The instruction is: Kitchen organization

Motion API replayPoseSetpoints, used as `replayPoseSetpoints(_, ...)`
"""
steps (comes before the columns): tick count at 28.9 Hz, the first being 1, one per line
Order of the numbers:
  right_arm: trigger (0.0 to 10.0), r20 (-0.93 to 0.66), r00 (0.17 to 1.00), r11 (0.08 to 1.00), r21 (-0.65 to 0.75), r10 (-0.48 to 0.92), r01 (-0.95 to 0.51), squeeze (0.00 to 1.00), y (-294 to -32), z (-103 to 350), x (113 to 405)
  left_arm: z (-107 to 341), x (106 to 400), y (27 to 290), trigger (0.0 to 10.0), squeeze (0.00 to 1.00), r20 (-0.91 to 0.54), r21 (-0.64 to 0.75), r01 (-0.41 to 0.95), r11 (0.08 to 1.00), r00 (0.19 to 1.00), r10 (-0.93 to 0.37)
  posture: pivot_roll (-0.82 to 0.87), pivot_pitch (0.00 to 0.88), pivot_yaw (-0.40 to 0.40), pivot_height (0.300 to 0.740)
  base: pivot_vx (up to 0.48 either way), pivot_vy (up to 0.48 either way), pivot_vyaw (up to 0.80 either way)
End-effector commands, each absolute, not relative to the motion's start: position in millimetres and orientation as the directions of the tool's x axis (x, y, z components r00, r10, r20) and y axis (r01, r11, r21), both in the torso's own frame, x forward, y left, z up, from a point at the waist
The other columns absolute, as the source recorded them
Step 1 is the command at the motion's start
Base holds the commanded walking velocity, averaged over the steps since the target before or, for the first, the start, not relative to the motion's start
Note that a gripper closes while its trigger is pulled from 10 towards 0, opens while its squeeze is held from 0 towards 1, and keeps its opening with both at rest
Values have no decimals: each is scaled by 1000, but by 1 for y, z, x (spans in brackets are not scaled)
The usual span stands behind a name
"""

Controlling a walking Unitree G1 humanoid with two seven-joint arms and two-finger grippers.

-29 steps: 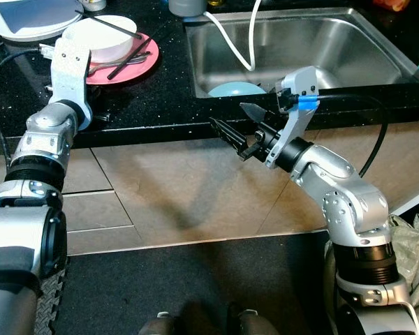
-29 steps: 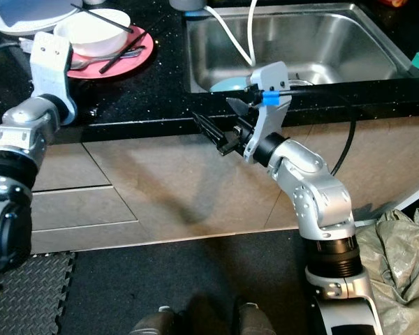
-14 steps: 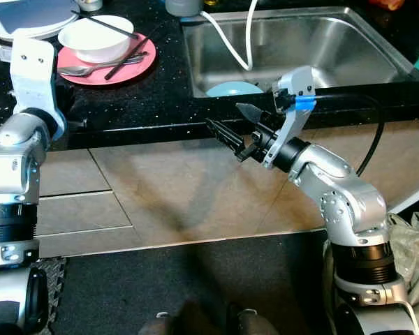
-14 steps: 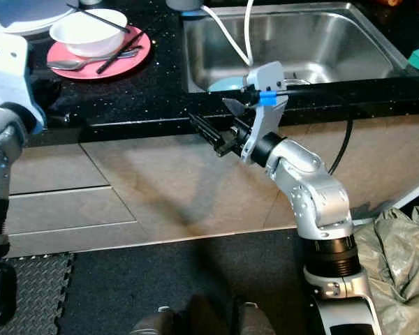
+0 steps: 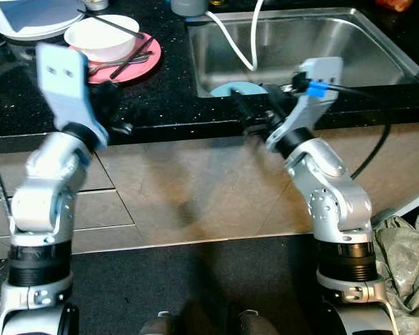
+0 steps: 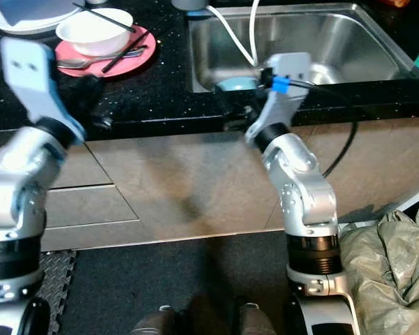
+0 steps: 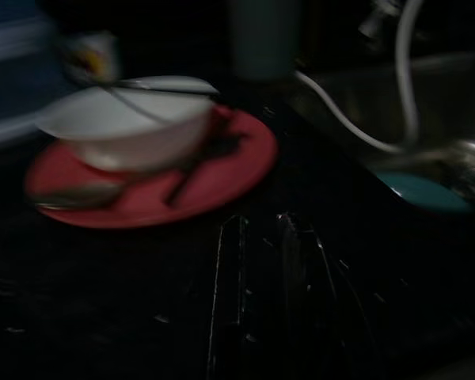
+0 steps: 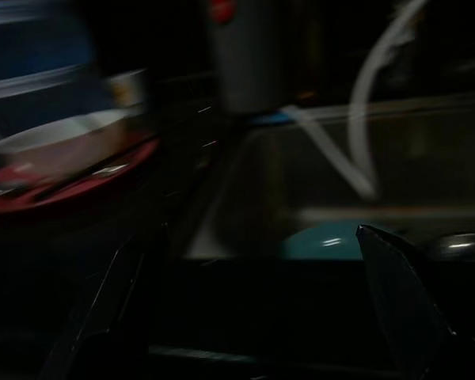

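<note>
The left gripper [image 7: 265, 261], its spread unreadable in the dark, hovers over the black countertop [image 5: 160, 98]. Just ahead sits the round pink plate [image 7: 222, 170] bearing a white ceramic bowl [image 7: 123, 127], black chopsticks [image 5: 136, 52] and a spoon: likely fragile, slippery and best gripped by the rim. The right gripper [image 8: 253, 305], fingers wide, faces the steel sink [image 5: 335, 42].

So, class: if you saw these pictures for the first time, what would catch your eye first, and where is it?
First, the pink plate on the black counter, left of the sink, carrying a white bowl with chopsticks across it. Next, the steel sink, with a white hose trailing in and a teal dish at its near edge. Both silver arms are raised to the counter front: the left tool below the plate, the right tool, open, by the teal dish.
</note>
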State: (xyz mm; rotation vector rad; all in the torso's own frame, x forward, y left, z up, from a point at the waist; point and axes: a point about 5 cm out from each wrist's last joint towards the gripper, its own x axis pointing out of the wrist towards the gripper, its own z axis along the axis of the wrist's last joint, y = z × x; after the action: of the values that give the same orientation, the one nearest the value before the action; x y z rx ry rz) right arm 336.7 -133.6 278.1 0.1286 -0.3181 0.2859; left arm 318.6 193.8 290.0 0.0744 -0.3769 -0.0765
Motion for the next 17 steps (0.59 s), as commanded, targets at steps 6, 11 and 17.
replayPoseSetpoints(6,10000,357,919,979,46,171,-200,0,-147,277,337,286,304,202,10000,0,377,106,29,994,924,-67,29,204,34,740,0,0,0)
replayPoseSetpoints(11,10000,358,918,979,44,172,-201,0,-143,274,336,291,301,208,10000,0,400,116,-21,993,916,-28,36,202,33,740,0,0,0)
replayPoseSetpoints(17,10000,366,913,978,33,179,-205,0,-140,275,337,299,302,216,10000,0,432,129,-117,985,901,51,38,197,27,740,0,0,0)
